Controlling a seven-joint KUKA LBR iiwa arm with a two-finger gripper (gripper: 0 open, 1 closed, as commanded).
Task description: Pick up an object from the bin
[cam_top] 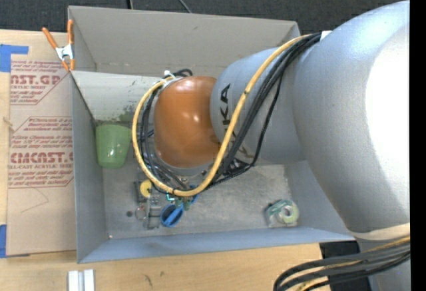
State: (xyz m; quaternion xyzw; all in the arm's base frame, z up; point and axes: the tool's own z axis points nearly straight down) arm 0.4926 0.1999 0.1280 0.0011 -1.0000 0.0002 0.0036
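My gripper pokes out dark below the arm's orange cover, low over the bin floor near the front left. A small blue rounded piece lies right beside it on its right, touching or nearly touching. A small yellow bit sits just above the gripper at the cover's edge; whether it is a loose thing I cannot tell. A pale green cup lies on its side against the left wall, a little up and left of the gripper.
A greyish ring-shaped thing with a yellow-green patch lies near the front right of the bin floor. The arm with its orange cover and cables hides the bin's middle and right. The front wall is close below the gripper.
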